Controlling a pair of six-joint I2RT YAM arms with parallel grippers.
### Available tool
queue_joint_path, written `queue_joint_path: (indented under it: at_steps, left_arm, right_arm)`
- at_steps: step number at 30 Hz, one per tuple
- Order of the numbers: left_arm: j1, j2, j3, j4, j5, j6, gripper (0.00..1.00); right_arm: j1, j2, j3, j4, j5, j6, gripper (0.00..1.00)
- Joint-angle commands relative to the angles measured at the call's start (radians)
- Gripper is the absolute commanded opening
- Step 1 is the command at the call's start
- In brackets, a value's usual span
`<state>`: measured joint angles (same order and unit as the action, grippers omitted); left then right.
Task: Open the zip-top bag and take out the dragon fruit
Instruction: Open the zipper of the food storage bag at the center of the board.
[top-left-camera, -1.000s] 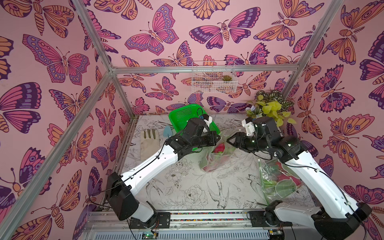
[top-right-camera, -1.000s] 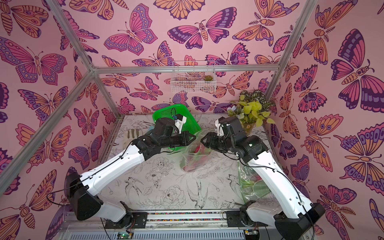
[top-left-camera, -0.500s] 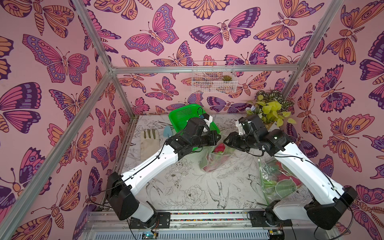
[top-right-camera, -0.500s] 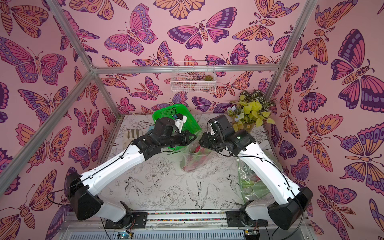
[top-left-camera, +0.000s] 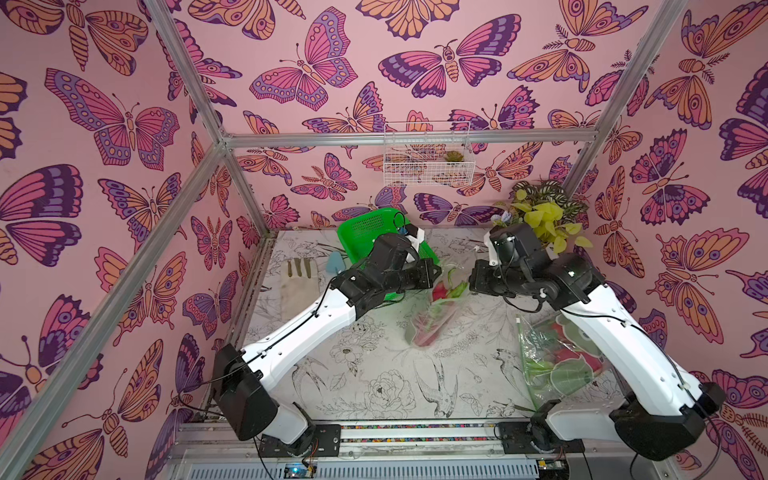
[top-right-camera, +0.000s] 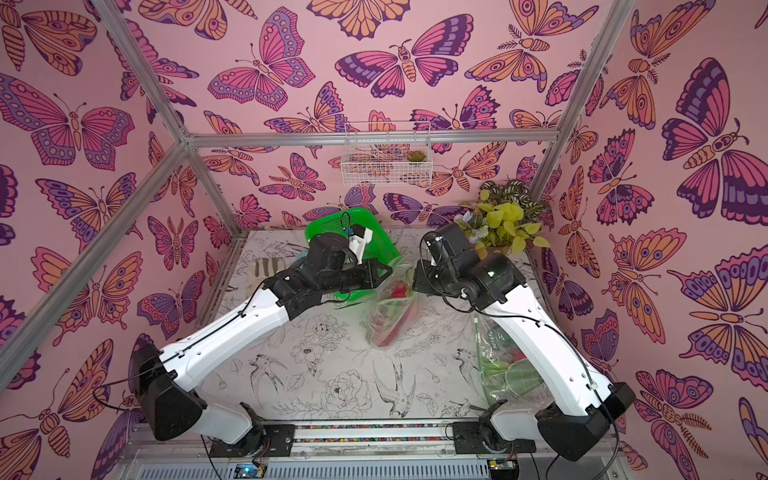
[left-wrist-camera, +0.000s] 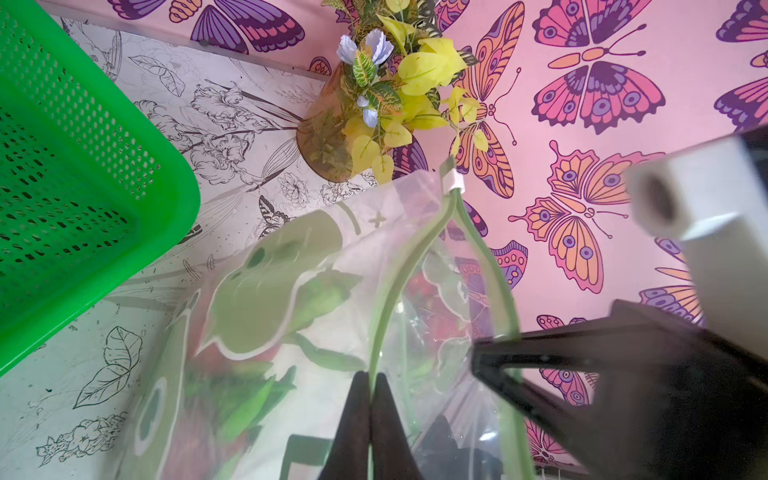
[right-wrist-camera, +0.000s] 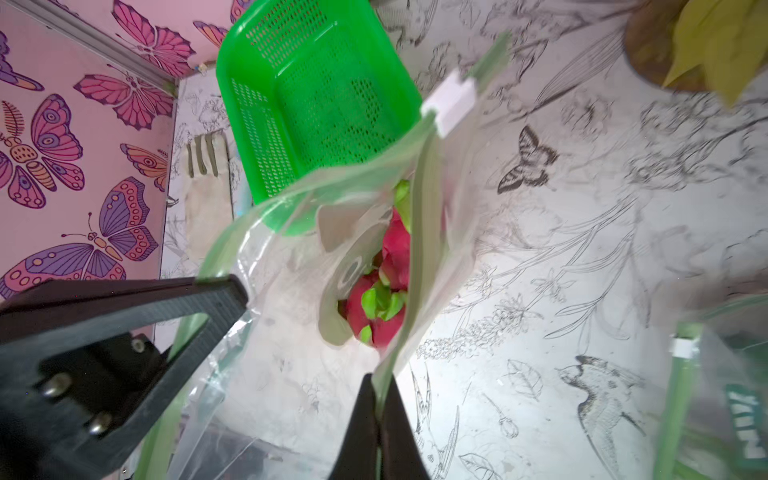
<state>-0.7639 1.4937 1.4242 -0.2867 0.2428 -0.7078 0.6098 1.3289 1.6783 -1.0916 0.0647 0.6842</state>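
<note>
The clear zip-top bag (top-left-camera: 432, 320) (top-right-camera: 388, 320) hangs between my two grippers above the middle of the table. Its mouth gapes, and the white slider (right-wrist-camera: 449, 102) (left-wrist-camera: 453, 180) sits at the far end of the green zip. Magenta dragon fruit (right-wrist-camera: 392, 249) (top-left-camera: 439, 291) with green scales lies inside. My left gripper (left-wrist-camera: 370, 376) (top-left-camera: 436, 272) is shut on one green rim strip. On the opposite rim strip, my right gripper (right-wrist-camera: 378, 380) (top-left-camera: 471, 282) is shut.
A green perforated basket (top-left-camera: 365, 232) stands just behind the left gripper. A potted plant (top-left-camera: 540, 216) fills the back right corner. A second bag (top-left-camera: 557, 365) with fruit lies under the right arm. A glove (top-left-camera: 297, 282) lies at the left edge.
My right gripper has stayed at the bag's mouth and closed on its rim. The left gripper has stayed shut on the other rim.
</note>
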Motion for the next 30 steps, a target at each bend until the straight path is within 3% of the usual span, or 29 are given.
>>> queue_joint_path:
  at_steps: [1,8,17,22,26,30]
  left_arm:
    - [0.012,-0.016,0.022,-0.002,-0.012,0.002,0.00]
    - [0.033,-0.037,-0.033,-0.002,-0.021,-0.009,0.00]
    - [0.064,-0.051,-0.181,-0.002,0.000,0.007,0.00]
    - [0.103,-0.066,-0.207,-0.064,0.003,0.107,0.01]
    - [0.112,-0.104,-0.139,-0.182,-0.051,0.254,0.21]
    - [0.104,-0.130,-0.051,-0.227,0.000,0.367,0.31]
  right_arm:
    - [0.002,-0.032,0.121,-0.075,0.086,-0.082,0.00]
    - [0.002,0.017,0.173,-0.109,0.052,-0.164,0.00]
    - [0.002,0.015,-0.049,0.016,-0.002,-0.203,0.00]
    - [0.002,0.019,-0.132,0.106,-0.052,-0.182,0.00]
    - [0.002,0.018,-0.141,0.140,-0.079,-0.159,0.00]
    - [0.005,0.007,-0.128,0.165,-0.099,-0.138,0.00]
